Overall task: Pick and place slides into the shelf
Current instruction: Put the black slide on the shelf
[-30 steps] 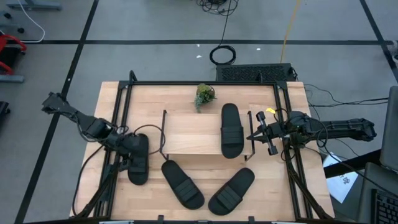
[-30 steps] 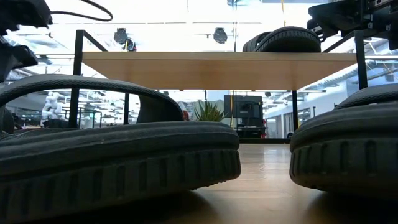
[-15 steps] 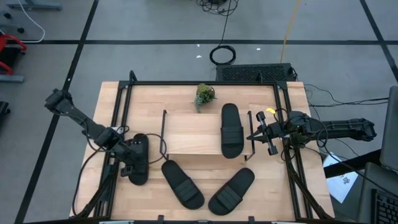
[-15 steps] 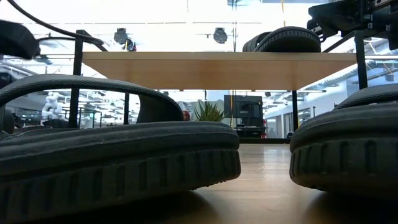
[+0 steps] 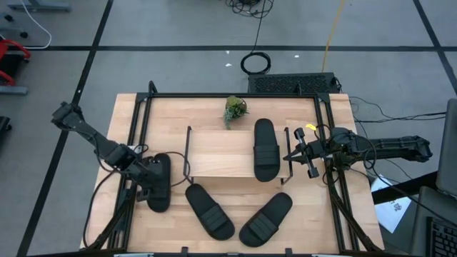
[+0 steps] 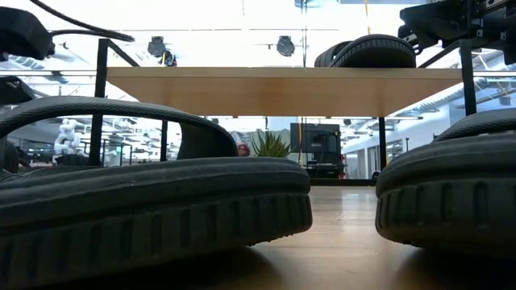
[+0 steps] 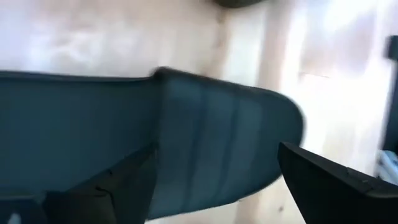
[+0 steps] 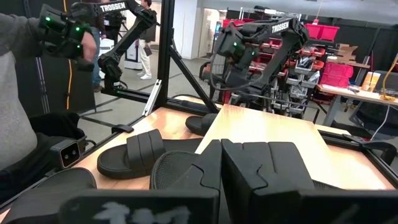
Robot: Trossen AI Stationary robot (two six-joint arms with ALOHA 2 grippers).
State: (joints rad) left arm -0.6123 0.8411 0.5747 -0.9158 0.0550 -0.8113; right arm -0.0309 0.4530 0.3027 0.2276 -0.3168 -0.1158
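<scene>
On the counter [image 5: 128,114], seen from above, the shelf [image 5: 221,153] stands mid-table with one slide [image 5: 265,150] lying on its top board. Three more slides lie on the counter: one [image 5: 158,183] at the shelf's left and two, [image 5: 210,210] and [image 5: 265,219], in front of it. The left gripper [image 5: 148,183] sits over the left slide; the left wrist view alone shows its fingers [image 7: 336,183] apart, straddling that slide's strap. The right gripper [image 5: 296,155] hovers just beside the shelf's right end; the right wrist view shows its fingers [image 8: 267,165] pressed together, holding nothing. The low view shows the two front slides close up. A small plant [image 5: 235,108] stands behind the shelf.
</scene>
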